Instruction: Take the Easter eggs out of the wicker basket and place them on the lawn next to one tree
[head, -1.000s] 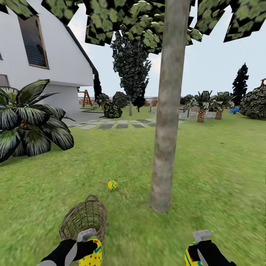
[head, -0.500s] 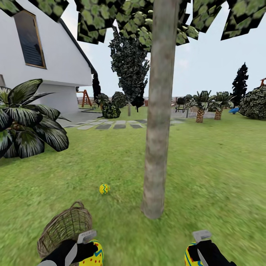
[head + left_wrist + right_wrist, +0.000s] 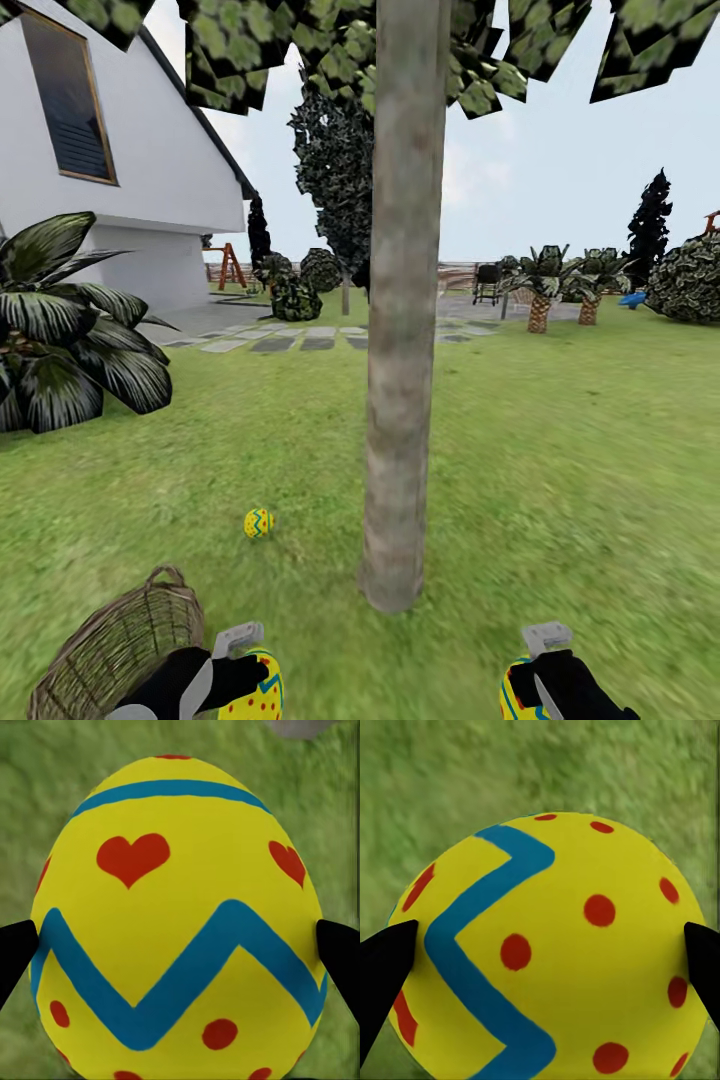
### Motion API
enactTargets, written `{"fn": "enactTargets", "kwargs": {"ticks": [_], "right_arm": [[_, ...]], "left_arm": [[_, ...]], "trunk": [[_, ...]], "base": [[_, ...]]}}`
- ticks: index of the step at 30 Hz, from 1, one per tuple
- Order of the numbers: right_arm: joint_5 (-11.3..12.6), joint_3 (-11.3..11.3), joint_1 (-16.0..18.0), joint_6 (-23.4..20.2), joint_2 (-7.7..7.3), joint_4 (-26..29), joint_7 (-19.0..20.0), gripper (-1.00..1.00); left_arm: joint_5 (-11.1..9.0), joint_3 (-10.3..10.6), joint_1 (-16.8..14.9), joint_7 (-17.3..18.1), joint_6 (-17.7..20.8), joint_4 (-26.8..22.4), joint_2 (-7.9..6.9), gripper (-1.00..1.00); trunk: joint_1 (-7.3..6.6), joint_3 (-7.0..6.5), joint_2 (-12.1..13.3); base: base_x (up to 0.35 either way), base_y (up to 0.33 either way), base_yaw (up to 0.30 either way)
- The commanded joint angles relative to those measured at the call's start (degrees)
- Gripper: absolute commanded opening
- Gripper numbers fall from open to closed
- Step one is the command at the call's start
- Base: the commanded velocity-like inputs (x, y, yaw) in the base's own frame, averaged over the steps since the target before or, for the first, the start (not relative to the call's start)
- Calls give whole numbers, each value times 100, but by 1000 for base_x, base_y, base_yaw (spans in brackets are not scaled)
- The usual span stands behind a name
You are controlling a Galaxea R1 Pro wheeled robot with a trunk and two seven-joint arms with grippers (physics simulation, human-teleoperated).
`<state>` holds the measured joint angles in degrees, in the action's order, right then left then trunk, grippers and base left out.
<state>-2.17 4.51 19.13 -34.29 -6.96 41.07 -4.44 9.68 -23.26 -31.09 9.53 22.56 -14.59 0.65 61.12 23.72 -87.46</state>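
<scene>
A thick grey-brown tree (image 3: 400,400) rises from the lawn (image 3: 560,480) straight ahead of me. One yellow Easter egg (image 3: 259,522) lies on the grass left of its base. The wicker basket (image 3: 115,650) lies tipped at the lower left, beside my left arm. My left gripper (image 3: 250,680) is shut on a second Easter egg (image 3: 176,922), seen close up over grass. My right gripper (image 3: 525,685) is shut on a third Easter egg (image 3: 547,952), with a black finger on each side of it.
A broad-leaved dark plant (image 3: 60,340) stands at the left before a white house (image 3: 90,170). Grey paving slabs (image 3: 290,340) cross behind the tree. Short palms (image 3: 545,285) and a bush (image 3: 690,280) stand far right. Open grass lies right of the trunk.
The whole view has shifted: tree, lying egg and basket slid left in the picture, and the trunk looms larger. Both grippers hold their eggs as before.
</scene>
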Motion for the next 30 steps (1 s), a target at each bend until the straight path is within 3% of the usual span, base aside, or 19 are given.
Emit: {"fn": "enactTargets", "kwargs": {"ticks": [1, 21, 30], "right_arm": [[-21, 32, 3, -34, -7, 6, -13, -100], [-21, 23, 3, -35, -15, 6, -9, -100], [-20, 23, 3, -36, -11, 6, -11, -100]], "left_arm": [[61, -47, -2, 32, 38, -17, 5, -100], [45, -58, -2, 15, 12, 18, -19, -100], [17, -83, -2, 33, 11, 9, -58, -100]], "trunk": [[2, 7, -3], [2, 7, -3], [2, 7, -3]], "base": [[221, -302, 0], [228, -296, 0], [218, -132, 0]]}}
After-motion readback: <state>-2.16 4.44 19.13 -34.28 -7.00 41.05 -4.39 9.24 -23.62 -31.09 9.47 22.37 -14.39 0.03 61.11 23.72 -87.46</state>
